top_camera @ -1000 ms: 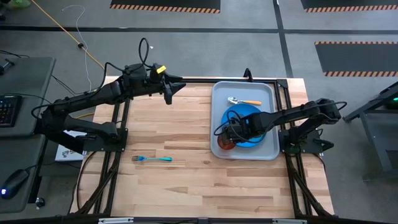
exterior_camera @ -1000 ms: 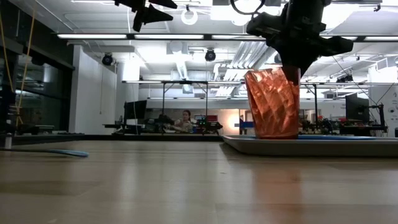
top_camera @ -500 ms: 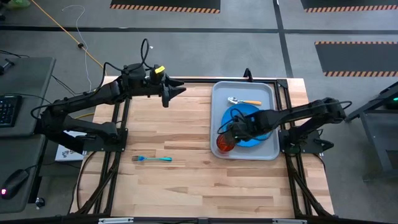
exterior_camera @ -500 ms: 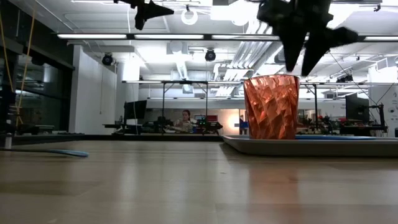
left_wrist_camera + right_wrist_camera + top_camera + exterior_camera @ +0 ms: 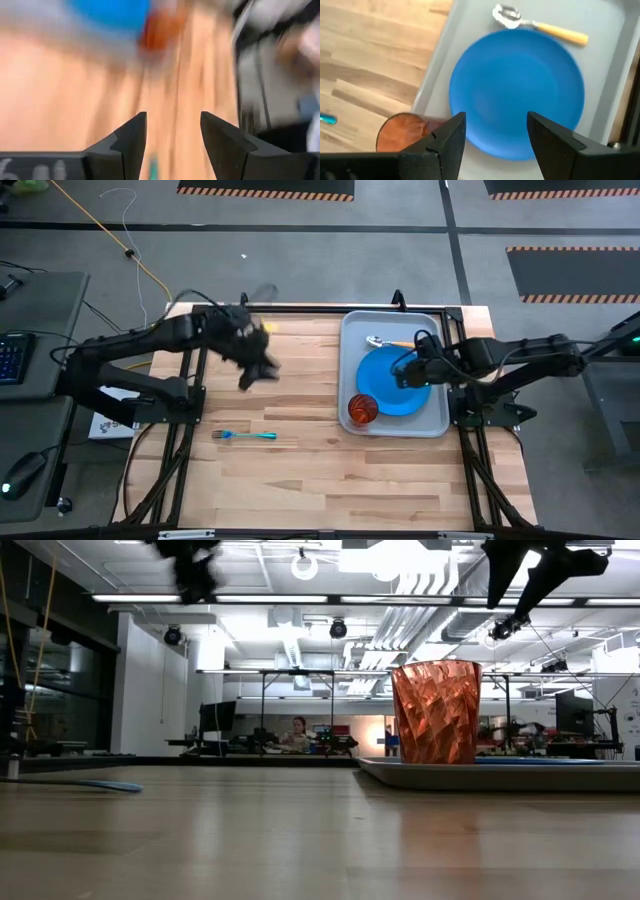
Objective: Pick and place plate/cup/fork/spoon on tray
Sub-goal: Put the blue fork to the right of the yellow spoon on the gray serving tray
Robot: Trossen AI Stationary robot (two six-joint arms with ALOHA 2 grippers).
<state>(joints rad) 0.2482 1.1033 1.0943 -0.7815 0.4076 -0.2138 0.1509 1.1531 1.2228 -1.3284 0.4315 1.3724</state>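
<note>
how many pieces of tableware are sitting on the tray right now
3. On the tray: the plate in the middle, the spoon at the far end, and the cup upright at the near-left corner. The fork lies off it, on the table.

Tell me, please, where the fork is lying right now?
In the high view the fork lies on the bare wooden table, left of the tray, below the left gripper.

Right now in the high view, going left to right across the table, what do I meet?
Fork → left gripper above the bare wood → cup at the tray's left edge → plate → right gripper over the plate's right side.
</note>
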